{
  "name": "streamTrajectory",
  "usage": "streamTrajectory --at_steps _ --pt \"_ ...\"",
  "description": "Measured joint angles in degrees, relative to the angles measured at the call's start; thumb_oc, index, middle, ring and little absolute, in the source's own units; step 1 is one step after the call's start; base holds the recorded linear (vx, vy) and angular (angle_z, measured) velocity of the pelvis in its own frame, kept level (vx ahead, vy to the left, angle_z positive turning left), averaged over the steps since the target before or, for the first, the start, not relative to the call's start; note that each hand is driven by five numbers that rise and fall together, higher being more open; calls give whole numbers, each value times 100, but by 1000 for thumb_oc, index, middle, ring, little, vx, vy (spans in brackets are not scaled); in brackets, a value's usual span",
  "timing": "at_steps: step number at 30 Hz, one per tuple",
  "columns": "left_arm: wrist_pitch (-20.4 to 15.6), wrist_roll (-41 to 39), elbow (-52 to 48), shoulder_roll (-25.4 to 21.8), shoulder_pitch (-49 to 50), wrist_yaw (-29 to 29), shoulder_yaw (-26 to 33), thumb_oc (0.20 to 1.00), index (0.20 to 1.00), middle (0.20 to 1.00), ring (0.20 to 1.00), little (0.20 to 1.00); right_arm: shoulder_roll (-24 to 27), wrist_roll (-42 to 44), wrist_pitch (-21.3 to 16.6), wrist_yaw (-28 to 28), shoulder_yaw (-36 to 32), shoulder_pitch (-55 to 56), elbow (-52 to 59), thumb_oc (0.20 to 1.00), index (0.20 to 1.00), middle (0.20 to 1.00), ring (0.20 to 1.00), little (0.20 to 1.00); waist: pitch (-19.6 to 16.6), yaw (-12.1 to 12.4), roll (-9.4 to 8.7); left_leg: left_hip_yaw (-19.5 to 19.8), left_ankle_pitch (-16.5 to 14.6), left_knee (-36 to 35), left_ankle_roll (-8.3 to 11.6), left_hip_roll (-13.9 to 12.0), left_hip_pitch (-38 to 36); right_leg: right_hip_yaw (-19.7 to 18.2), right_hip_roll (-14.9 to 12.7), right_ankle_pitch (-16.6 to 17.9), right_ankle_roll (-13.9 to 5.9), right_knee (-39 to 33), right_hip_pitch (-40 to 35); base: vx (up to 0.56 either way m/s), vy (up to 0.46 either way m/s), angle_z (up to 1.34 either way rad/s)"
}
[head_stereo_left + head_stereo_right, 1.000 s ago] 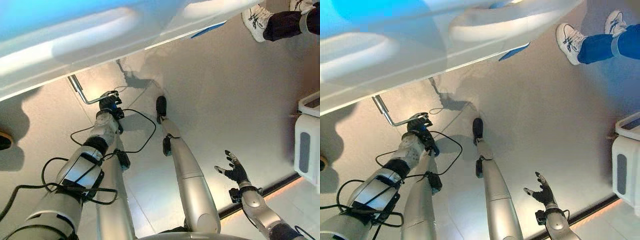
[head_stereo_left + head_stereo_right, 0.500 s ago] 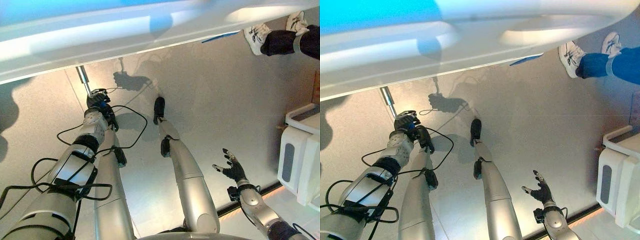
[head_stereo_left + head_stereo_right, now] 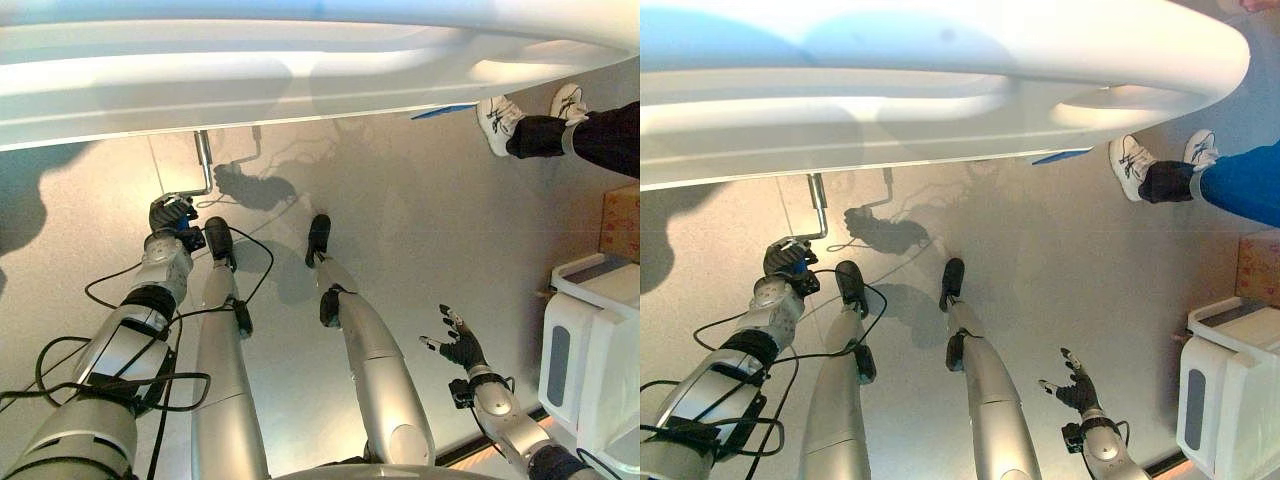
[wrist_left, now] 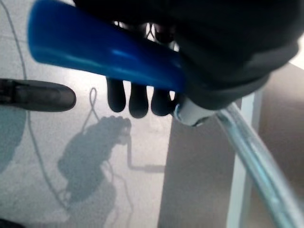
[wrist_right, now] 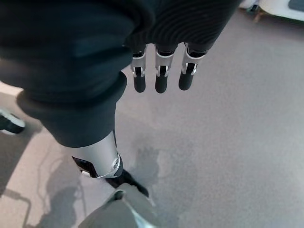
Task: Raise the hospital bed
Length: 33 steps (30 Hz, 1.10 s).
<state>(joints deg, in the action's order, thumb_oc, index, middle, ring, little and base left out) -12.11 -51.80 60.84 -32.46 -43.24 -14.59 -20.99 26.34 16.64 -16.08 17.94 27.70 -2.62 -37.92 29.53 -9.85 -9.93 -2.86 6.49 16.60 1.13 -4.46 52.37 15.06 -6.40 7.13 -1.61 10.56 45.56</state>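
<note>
Swung round since a second ago: crank handle [image 3: 204,165] now hanging from under the hospital bed [image 3: 300,60], bent end low, blue grip [image 4: 99,52] in the left hand [image 3: 172,212]. Fingers [image 4: 130,100] curled round that grip, gripping it. Right hand [image 3: 462,346] low at the right over the floor [image 3: 420,230], fingers straight, holding nothing. Person's shoes [image 3: 500,122] beyond, white cabinet [image 3: 590,350] at right.
</note>
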Motion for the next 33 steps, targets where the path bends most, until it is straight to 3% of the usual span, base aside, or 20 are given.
streamTrajectory --at_steps 16,22,33 --pt "-105 -137 -2121 12 1630 167 -13 200 200 200 200 200 -339 0 73 -90 -79 -55 -632 1000 1000 1000 1000 1000 10 486 17 -192 -3 -436 -39 111 -1272 -174 -120 -45 -98 -171 -1023 2 3 -2" --pt "-227 -325 -3068 58 2239 324 -46 200 200 200 200 200 -323 0 148 -85 -276 -34 -572 1000 1000 1000 1000 1000 107 651 181 -272 9 -646 -47 160 -1649 -213 -146 -127 -114 -151 -1256 1 -28 -3" --pt "-232 -637 -3531 177 2482 334 -323 200 200 200 200 200 -279 -1 151 -66 -377 -32 -580 1000 1000 1000 1000 1000 152 643 427 -436 37 -864 -56 158 -1933 -367 -184 -256 -107 42 -1250 0 -45 -5"
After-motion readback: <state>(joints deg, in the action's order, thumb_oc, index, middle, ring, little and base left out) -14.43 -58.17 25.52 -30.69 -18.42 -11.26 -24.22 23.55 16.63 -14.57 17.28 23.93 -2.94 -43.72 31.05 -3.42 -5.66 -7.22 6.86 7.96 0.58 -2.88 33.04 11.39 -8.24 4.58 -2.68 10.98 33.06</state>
